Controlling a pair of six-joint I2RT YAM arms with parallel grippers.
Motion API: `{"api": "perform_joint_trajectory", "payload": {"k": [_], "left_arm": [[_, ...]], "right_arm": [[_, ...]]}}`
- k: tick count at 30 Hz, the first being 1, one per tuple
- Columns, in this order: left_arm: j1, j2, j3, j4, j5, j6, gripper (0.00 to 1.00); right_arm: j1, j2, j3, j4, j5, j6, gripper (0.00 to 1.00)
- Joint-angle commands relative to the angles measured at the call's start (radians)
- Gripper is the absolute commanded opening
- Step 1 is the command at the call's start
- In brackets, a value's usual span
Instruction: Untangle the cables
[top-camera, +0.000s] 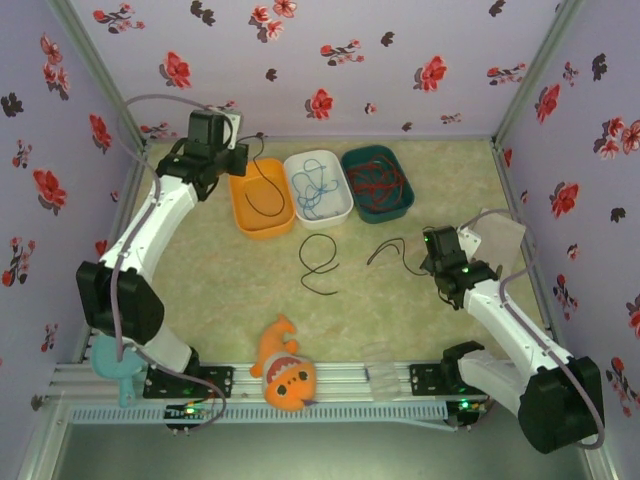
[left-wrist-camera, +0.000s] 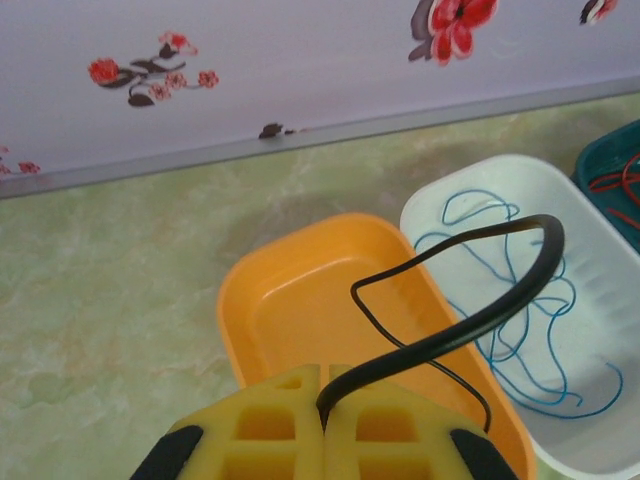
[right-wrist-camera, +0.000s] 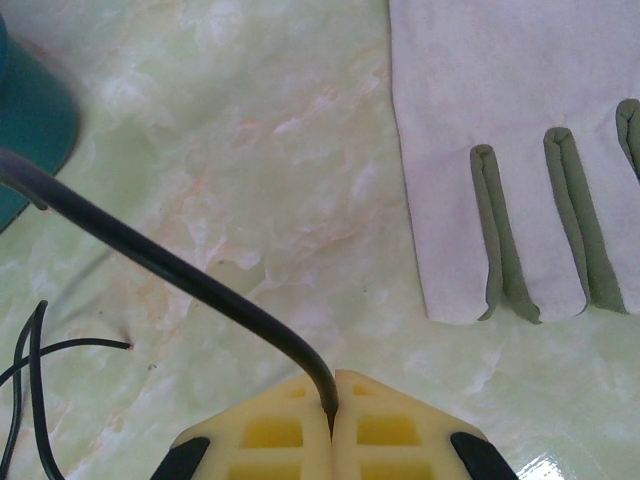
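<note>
Pale green marbled table (top-camera: 400, 320) runs from the arm bases to lilac walls printed with red flowers. On the left, the white left arm (top-camera: 150, 225) reaches to the far left corner. On the right, the right arm (top-camera: 510, 320) bends inward toward the middle.

Three trays sit side by side at the far edge. The orange tray (top-camera: 262, 232) is on the left, the white tray (top-camera: 320, 224) is in the middle, and the teal tray (top-camera: 392, 214) is on the right. An orange plush fish (top-camera: 285, 370) lies at the near edge between the arm bases. A pale glove (top-camera: 498, 235) lies flat on the right, just beyond the right gripper (right-wrist-camera: 332, 395).

The left gripper (left-wrist-camera: 323, 400) is above the near end of the orange tray. Its yellow jaws are pinched tight on a black cable (left-wrist-camera: 470, 325), which arches up and to the right and also curls down into that tray. The right gripper is clenched on a second black cable (right-wrist-camera: 180, 270). That cable slants away to the left, toward the teal tray's corner, and in the top view its free end lies on the table. A third black cable (top-camera: 335, 262) lies loose in an open curl on the table just near of the white tray, apart from both grippers. The light blue cable (top-camera: 315, 190) is bundled in loops inside the white tray, and the red cable (top-camera: 378, 185) is heaped inside the teal tray.
</note>
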Motion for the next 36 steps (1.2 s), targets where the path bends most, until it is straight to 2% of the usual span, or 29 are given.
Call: {"api": "perform_joint_trajectory", "payload": {"k": [1, 18, 29, 34, 36], "left_arm": [[0.012, 0.045, 0.051, -0.052, 0.012, 0.058, 0.00], [0.017, 0.353, 0.155, -0.079, 0.012, 0.064, 0.00], [0.018, 0.450, 0.143, -0.105, 0.041, 0.056, 0.00], [0.017, 0.464, 0.144, -0.136, 0.029, 0.050, 0.08], [0.017, 0.462, 0.144, -0.143, 0.028, 0.045, 0.19]], "right_arm": [[-0.006, -0.009, 0.014, -0.013, -0.003, 0.005, 0.00], [-0.006, -0.006, 0.006, -0.003, -0.023, 0.014, 0.00], [-0.006, -0.001, 0.010, 0.012, -0.040, 0.008, 0.00], [-0.006, 0.003, 0.011, 0.018, -0.043, 0.009, 0.00], [-0.006, 0.004, 0.013, 0.019, -0.043, 0.008, 0.00]]}}
